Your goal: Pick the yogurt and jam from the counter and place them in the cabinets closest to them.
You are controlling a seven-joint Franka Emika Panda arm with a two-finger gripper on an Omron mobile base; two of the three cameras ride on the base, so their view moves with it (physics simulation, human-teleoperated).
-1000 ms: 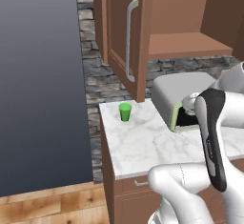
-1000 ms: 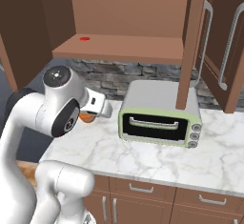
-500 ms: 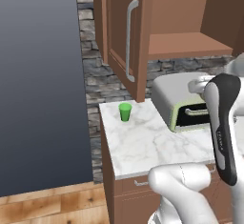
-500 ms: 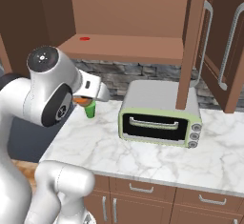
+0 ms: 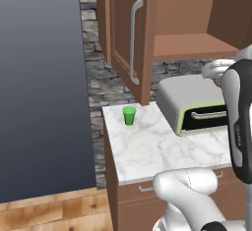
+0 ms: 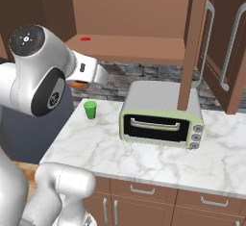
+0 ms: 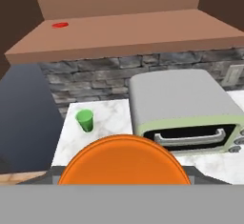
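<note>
My gripper [image 6: 79, 81] is shut on the jam [image 7: 125, 163], an orange round-topped jar that hides the fingertips in the hand view. It hangs above the counter's left end, just below the front edge of the open cabinet's shelf [image 6: 129, 47]. The yogurt [image 5: 129, 115], a small green cup, stands upright on the marble counter [image 5: 147, 151] near the back wall, below and ahead of the hand [image 7: 86, 120]. The cabinet's shelf [image 7: 133, 32] lies ahead and above, bare except for a small red spot [image 7: 60, 25] at its left.
A pale green toaster oven [image 6: 161, 119] sits on the counter right of the yogurt. The cabinet's open door [image 5: 134, 41] with its grey bar handle hangs over the yogurt's side. A dark tall panel [image 5: 44, 87] bounds the counter's left. Drawers run under the counter.
The arm has lifted the hand with the jam from about counter height up toward the shelf's front edge. The yogurt has stayed put.
</note>
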